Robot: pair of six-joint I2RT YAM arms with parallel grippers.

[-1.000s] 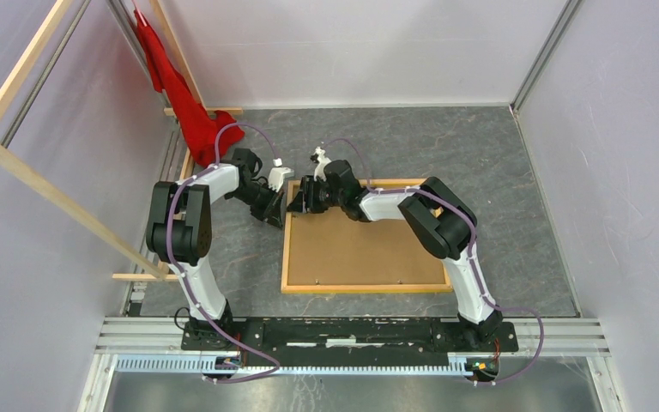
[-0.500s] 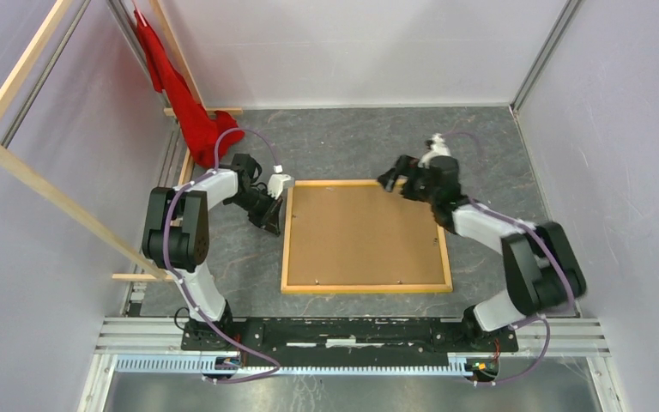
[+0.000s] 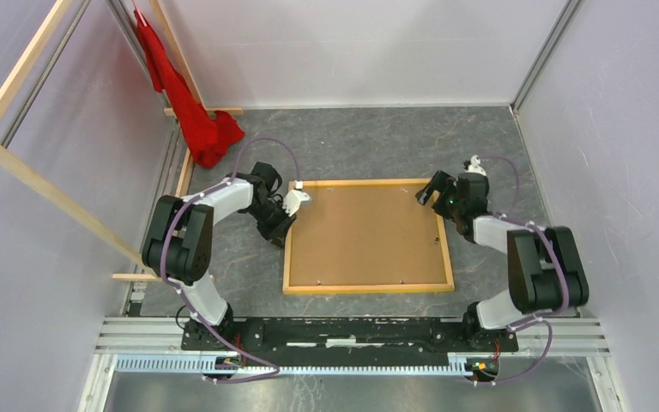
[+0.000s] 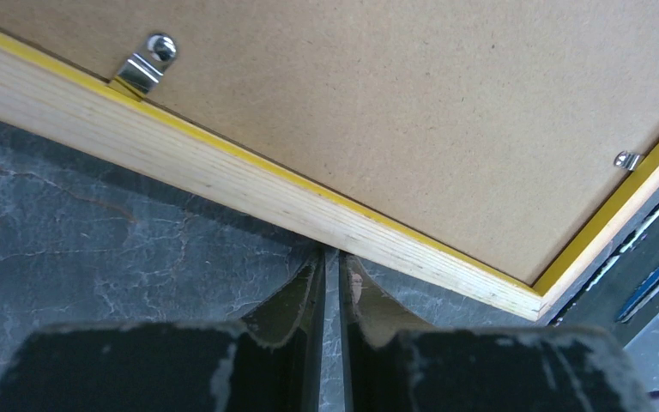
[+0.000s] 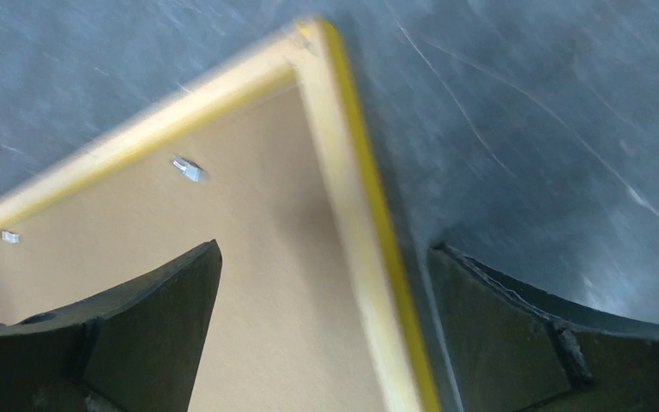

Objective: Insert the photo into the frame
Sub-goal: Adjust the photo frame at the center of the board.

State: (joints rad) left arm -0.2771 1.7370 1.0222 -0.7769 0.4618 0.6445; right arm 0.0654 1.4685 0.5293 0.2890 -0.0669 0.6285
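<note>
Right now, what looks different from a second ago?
The right gripper swung from the frame's far left corner across to its far right corner. It opened wide, and its fingers now sit either side of the edge there. The left gripper edged a little closer to the frame's left side, fingers nearly together. The frame, board and red cloth stayed put.

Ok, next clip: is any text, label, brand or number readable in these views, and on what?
None can be read.
The frame, its brown backing board and the red cloth carry no print.
White marks on the black base rail are too small to read.
</note>
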